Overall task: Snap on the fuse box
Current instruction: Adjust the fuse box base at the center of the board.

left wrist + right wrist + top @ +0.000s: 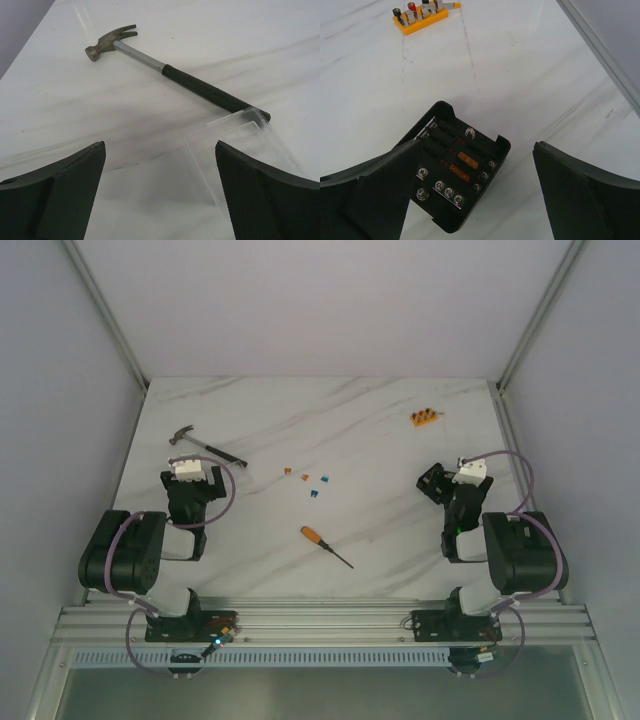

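Looking down from above, you find the fuse box [432, 480] at about three o'clock on the marble bench [350, 420], lying flat with its orange fuses facing up. Your right claw [477, 144] hangs over it released, fingers spread wide. In the wrist view the nine o'clock finger overlaps the box's edge, though you cannot tell if they touch. Your left claw [160, 146], at about nine o'clock on the bench, is likewise released and grasps nothing. A clear plastic lid [235, 145] lies beside its three o'clock finger, its far corner at the handle end of a hammer [165, 70]. An orange block [419, 17] sits towards eleven o'clock of the fuse box.
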Controlling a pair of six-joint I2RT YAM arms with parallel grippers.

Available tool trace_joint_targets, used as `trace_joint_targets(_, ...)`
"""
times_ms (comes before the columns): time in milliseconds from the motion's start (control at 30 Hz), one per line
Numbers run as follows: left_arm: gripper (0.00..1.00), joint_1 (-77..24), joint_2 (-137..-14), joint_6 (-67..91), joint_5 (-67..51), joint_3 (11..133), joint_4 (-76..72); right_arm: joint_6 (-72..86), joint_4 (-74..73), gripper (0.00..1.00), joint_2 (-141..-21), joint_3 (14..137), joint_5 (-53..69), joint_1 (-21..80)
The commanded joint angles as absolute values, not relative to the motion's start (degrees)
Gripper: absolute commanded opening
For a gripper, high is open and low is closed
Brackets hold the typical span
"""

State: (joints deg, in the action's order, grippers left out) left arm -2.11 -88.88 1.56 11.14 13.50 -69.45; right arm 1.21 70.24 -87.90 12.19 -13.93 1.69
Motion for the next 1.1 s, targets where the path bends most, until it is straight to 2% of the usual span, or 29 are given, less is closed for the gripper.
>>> trace_joint_targets(0,1.00,-2.1,-88.7,0.7,10.1,14.0,-72.3,0.9,73.8,1.00,-87.3,13.4,-13.9,1.5)
trace_joint_targets(267,1.00,-2.1,-88.4,0.7,10.0,13.7,-72.4,0.9,73.8,1.00,-87.2,13.3,-13.5,1.4)
trace_joint_targets(333,1.00,-2.1,-87.5,1.0,10.6,14.8,-70.1,-0.5,70.7,1.00,-86.0,14.3,-10.2,1.4)
trace_joint_targets(500,1.00,-2.1,-81.5,6.9,17.2,26.6,-43.4,-0.2,52.3,1.00,-78.3,20.2,-6.3,1.8)
trace_joint_targets(733,1.00,-2.1,-73.9,24.1,20.0,33.1,-22.4,3.0,37.3,1.00,-71.8,26.1,-7.4,7.8)
trace_joint_targets(867,1.00,-2.1,-73.9,31.0,15.8,34.4,-15.4,3.3,30.8,1.00,-71.2,29.0,-7.0,12.6)
trace_joint_targets(1067,0.99,-1.6,-78.7,38.1,6.1,35.1,-13.9,4.2,27.2,1.00,-71.7,30.7,-2.2,18.8)
